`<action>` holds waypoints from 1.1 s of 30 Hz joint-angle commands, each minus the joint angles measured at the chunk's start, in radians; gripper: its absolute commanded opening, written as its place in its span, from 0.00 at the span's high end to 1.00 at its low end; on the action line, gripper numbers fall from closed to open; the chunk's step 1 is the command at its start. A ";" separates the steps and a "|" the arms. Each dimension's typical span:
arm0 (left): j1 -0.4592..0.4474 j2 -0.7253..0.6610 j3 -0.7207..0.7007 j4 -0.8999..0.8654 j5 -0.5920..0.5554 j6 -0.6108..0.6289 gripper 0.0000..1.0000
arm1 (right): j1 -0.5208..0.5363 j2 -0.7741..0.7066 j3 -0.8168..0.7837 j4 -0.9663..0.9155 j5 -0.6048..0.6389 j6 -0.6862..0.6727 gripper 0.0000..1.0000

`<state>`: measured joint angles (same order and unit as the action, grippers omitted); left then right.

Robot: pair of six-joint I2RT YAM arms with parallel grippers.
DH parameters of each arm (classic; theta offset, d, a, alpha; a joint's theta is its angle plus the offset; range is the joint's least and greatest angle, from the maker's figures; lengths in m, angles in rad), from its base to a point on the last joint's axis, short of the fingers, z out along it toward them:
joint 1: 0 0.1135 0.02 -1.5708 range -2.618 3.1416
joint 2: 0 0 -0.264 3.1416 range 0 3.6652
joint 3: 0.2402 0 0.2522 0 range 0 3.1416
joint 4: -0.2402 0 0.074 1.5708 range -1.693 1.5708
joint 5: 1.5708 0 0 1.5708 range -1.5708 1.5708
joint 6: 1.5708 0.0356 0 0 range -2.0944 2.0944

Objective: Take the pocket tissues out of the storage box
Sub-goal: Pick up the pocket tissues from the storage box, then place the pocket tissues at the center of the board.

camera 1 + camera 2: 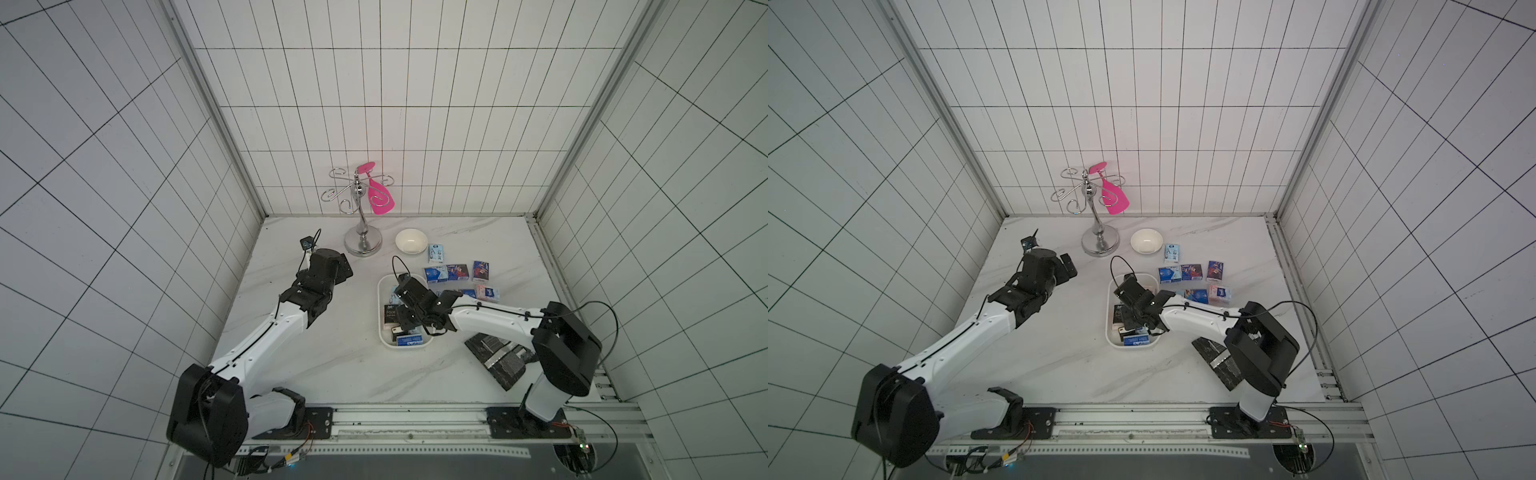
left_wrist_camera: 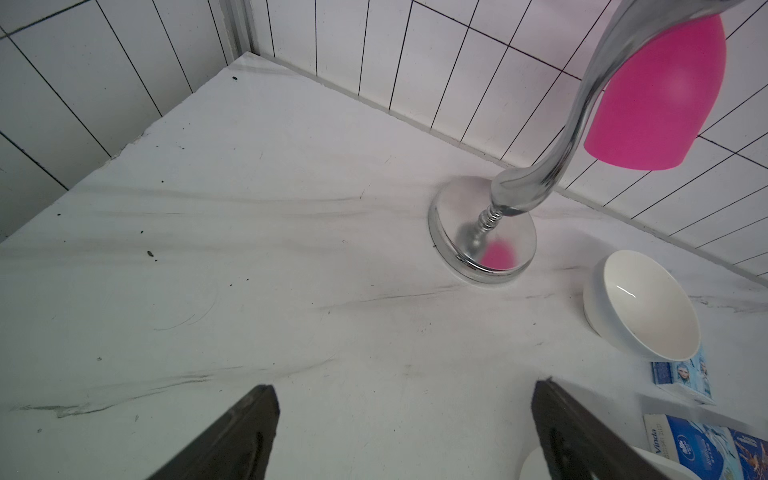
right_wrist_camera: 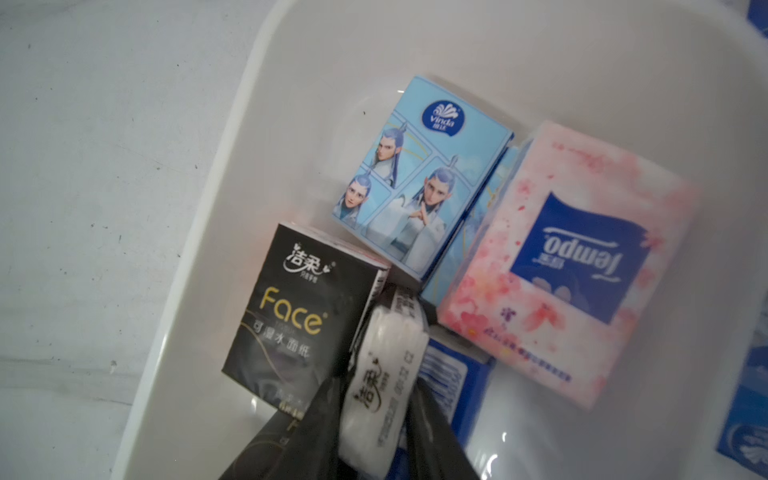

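Note:
The white storage box (image 1: 380,299) (image 1: 1109,299) (image 3: 232,145) lies mid-table with pocket tissues in it: a black packet (image 3: 291,316), a light blue one (image 3: 419,174), a pink one (image 3: 561,266) and a dark blue one (image 3: 453,382). My right gripper (image 3: 372,386) (image 1: 409,324) reaches down into the box. It is shut on a packet standing on edge, whose white side (image 3: 386,365) shows between the fingers. Several more packets (image 1: 457,272) lie on the table right of the box. My left gripper (image 2: 405,388) (image 1: 343,270) hangs open and empty to the left of the box.
A chrome hook stand (image 1: 363,243) (image 2: 482,237) with a pink spatula (image 1: 379,197) stands at the back, with a small white bowl (image 1: 411,241) (image 2: 648,307) beside it. Black-and-silver foil pouches (image 1: 498,357) lie under the right arm. Tiled walls close in three sides.

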<state>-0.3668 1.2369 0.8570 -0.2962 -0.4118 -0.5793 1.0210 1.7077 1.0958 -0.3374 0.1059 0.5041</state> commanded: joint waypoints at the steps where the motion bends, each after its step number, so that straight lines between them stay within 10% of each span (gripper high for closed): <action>1: -0.003 -0.017 -0.009 0.009 -0.013 -0.003 0.01 | -0.009 0.004 0.018 -0.046 0.035 -0.008 0.74; 17: -0.003 0.002 0.007 0.002 0.005 -0.005 0.02 | -0.058 -0.242 0.094 -0.079 0.080 -0.096 0.77; 33: -0.003 -0.004 0.010 -0.004 0.015 0.002 0.01 | -0.579 0.002 0.366 -0.112 0.047 -0.232 0.78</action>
<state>-0.3668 1.2373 0.8570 -0.2974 -0.4061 -0.5793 0.4641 1.6180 1.3823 -0.3996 0.1249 0.3264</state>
